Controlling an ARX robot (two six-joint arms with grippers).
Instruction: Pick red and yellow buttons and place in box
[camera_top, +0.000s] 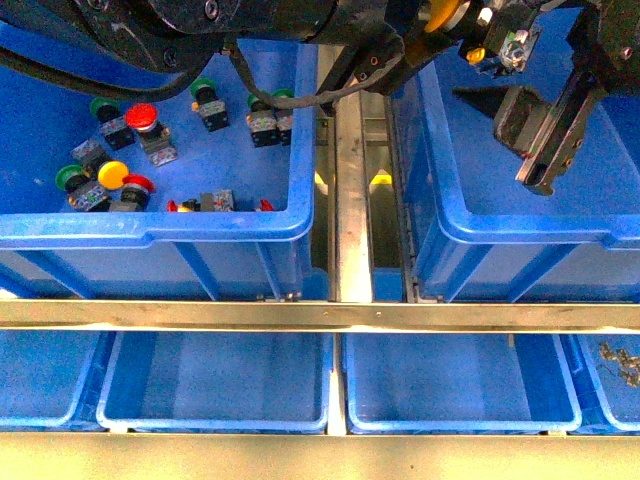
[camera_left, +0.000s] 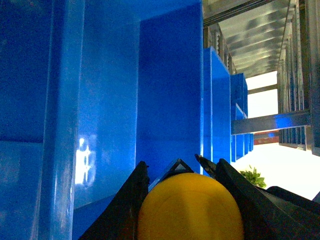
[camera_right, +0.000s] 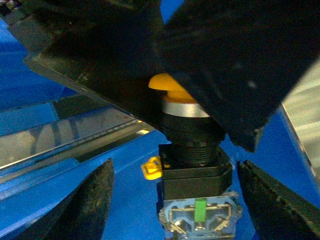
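L gripper (camera_left: 182, 167) is clamped on a yellow button (camera_left: 190, 207) by its cap, w/ the body hanging free. It's held above the far-left part of the box (camera_top: 520, 236), prob. so a release drops it inside, not on the rim. R gripper (camera_top: 540, 132) hangs nearby over the box, jaws apart, empty, likely about to take the button. Others, e.g. a red button (camera_top: 141, 115), lie in the left bin (camera_top: 150, 228).

Arm housings (camera_top: 150, 30): matt black, rounded, with a recessed screw (camera_top: 210, 8); a black cable (camera_top: 290, 102) loops beneath. Right tool (camera_top: 538, 150): black, with flat tapering fingers (camera_right: 87, 210), one dotted with small holes.
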